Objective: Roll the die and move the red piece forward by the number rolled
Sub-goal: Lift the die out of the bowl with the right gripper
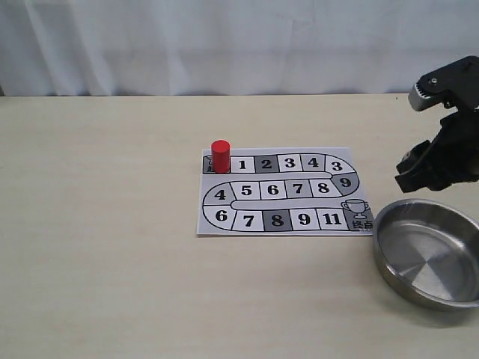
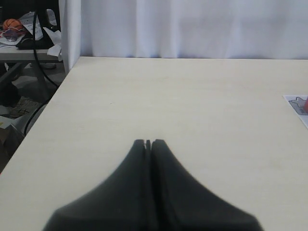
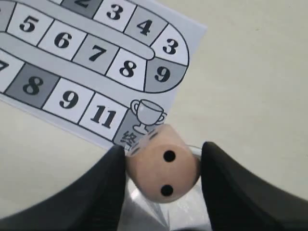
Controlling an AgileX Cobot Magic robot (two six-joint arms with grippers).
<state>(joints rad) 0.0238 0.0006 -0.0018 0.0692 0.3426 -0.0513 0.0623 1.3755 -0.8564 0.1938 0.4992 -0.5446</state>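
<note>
The tan die (image 3: 161,168) sits between the black fingers of my right gripper (image 3: 162,150), its two-pip face towards the camera. It hangs over the far-left rim of the steel bowl (image 3: 159,211). In the exterior view the right gripper (image 1: 410,173) hovers just above the bowl's far-left rim (image 1: 389,217), and the die is hidden there. The red piece (image 1: 220,155) stands upright on the start square, left of square 1, on the paper board (image 1: 273,190). My left gripper (image 2: 148,142) is shut on nothing, over bare table, far left of the board.
The board's numbered track ends at a trophy square (image 3: 147,115) beside the bowl. A white curtain (image 1: 224,45) hangs behind the table. The table's left edge (image 2: 53,96) drops off to clutter on the floor. A corner of the board (image 2: 297,102) shows in the left wrist view.
</note>
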